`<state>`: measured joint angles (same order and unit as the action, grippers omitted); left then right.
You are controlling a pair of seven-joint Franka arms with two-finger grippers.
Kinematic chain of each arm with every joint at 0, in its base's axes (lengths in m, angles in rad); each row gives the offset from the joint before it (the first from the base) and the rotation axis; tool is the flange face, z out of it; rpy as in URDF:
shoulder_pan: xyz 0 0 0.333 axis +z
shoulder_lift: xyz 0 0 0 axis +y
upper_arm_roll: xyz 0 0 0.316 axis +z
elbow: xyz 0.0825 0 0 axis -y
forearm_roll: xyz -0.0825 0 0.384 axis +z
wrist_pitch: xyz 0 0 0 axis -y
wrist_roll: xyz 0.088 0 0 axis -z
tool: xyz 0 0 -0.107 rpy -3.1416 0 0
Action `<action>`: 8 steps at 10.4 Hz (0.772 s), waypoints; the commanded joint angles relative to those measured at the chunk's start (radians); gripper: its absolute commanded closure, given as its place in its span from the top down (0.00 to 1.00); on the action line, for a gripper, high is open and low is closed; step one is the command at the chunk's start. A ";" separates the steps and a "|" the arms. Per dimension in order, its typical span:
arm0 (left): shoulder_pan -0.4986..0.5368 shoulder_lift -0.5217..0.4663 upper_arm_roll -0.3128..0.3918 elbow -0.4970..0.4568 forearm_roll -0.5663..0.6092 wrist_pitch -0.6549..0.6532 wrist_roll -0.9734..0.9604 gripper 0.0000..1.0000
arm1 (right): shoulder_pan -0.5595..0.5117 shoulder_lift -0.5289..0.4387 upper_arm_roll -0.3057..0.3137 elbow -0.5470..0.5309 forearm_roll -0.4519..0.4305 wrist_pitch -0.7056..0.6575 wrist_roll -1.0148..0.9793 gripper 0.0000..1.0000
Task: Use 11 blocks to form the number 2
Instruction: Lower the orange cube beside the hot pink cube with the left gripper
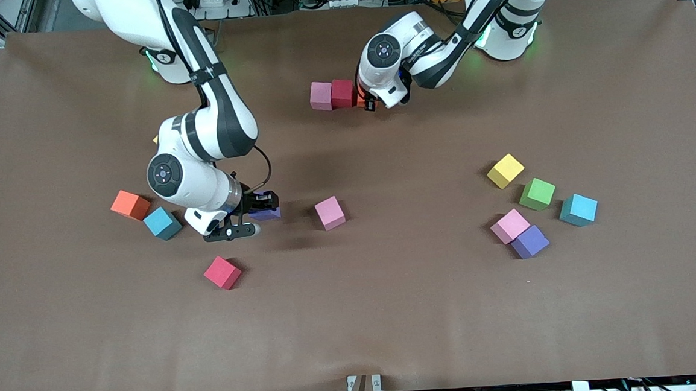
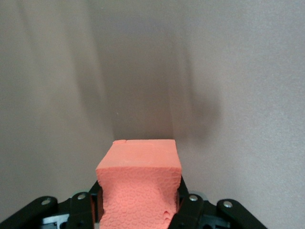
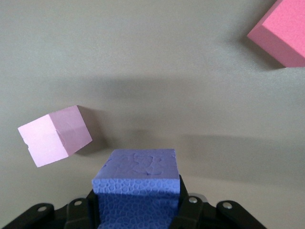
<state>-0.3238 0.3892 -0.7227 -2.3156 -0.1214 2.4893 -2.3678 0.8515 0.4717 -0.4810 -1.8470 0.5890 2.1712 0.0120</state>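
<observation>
The number 2 was barely begun: a pink block [image 1: 321, 95] and a red block [image 1: 343, 93] touched in the upper centre, where the left gripper [image 1: 369, 102] had its fingers clamped on an orange block [image 2: 139, 183]. At middle left the right gripper [image 1: 262, 212] gripped a purple block [image 3: 137, 183]. Releasing the orange block crooked could nudge the row askew. In the front view it was mostly hidden; other blocks lay scattered on the bench [image 1: 391, 314].

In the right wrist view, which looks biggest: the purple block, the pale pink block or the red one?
1. Purple block, closest to the camera.
2. Pale pink block.
3. Red block, partly cut off, so unsure.
</observation>
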 commanded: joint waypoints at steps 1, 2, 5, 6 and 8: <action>-0.004 0.006 -0.003 0.024 0.029 -0.020 -0.053 0.15 | 0.014 -0.051 -0.004 -0.044 0.014 0.001 0.011 0.19; -0.004 0.008 -0.003 0.030 0.029 -0.020 -0.053 0.15 | 0.017 -0.056 -0.004 -0.052 0.014 0.002 0.011 0.19; -0.014 0.029 -0.001 0.042 0.029 -0.018 -0.054 0.15 | 0.031 -0.067 -0.005 -0.061 0.014 0.004 0.022 0.19; -0.020 0.036 -0.001 0.048 0.028 -0.018 -0.054 0.15 | 0.043 -0.067 -0.007 -0.061 0.014 0.005 0.037 0.19; -0.027 0.056 0.005 0.061 0.029 -0.017 -0.053 0.16 | 0.061 -0.068 -0.007 -0.061 0.014 0.007 0.069 0.19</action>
<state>-0.3394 0.4194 -0.7228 -2.2834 -0.1214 2.4883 -2.3861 0.8862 0.4438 -0.4811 -1.8719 0.5890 2.1709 0.0506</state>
